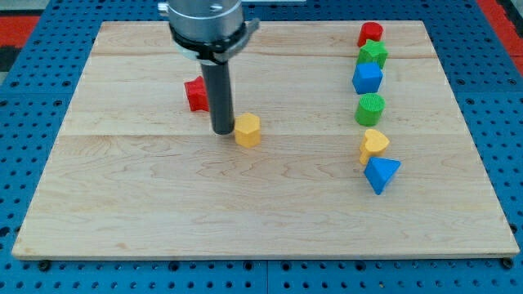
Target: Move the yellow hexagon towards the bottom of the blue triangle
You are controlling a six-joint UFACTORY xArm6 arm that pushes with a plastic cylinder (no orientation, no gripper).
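The yellow hexagon (pixel 248 130) lies on the wooden board left of the middle. My tip (pixel 222 131) stands just to its left, touching or almost touching it. The blue triangle (pixel 381 174) lies at the view's right, at the lower end of a column of blocks, well to the right of the hexagon and a little lower. The rod hides part of a red block (pixel 195 94) behind it.
A column of blocks stands at the view's right: a red block (pixel 370 33), a green star (pixel 373 54), a blue block (pixel 367 78), a green cylinder (pixel 370 108), a yellow heart (pixel 374 144). The board (pixel 163 204) ends in blue pegboard on all sides.
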